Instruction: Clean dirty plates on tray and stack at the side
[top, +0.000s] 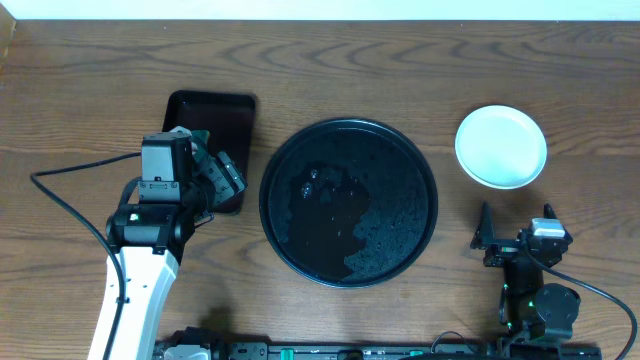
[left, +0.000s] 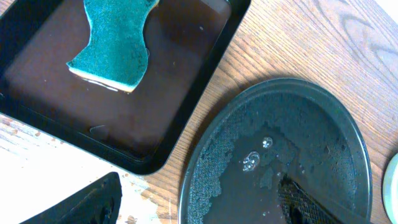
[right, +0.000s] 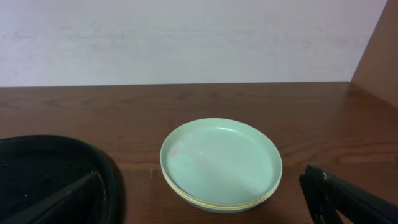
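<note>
Wrapping up: round tray emptied, plates stacked at the side

L gripper (left: 199, 186) hangs over the gap between the two trays, fingers (left: 87, 205) spread wide w/ nothing between them; R gripper (top: 516, 228) is likewise spread and empty, low by the table's near edge, facing the plate stack.

Sponge (left: 115, 46), green scourer face up w/ a yellow underside, lies loose in the rectangular tray (left: 174, 74), apart from both arms; a thin film of liquid seems to cover that tray's floor. Just beside it, the round black tray (top: 264, 200) holds no plates, only a puddle w/ a few bubbles and wet speckle.

Plates (right: 221, 162) are nested in one stack on the bare table, to the R of the black tray and apart from it; the top one is pale blue-green and looks clean, no red-orange marks visible; a yellow rim shows lower down; exact count not clear from these views.

Judgement: cleaning + stacking look done; what may remain is parking the arms, perhaps the water in the black tray, tho the task doesn't ask for that.

Surface: brown wood-grain table (top: 100, 60), some droplets by the rectangular tray's corner; a black cable (top: 70, 210) loops across it on the L side. Room: plain pale wall (right: 186, 37) behind the far edge; a brown panel (right: 379, 56) at the R end.
</note>
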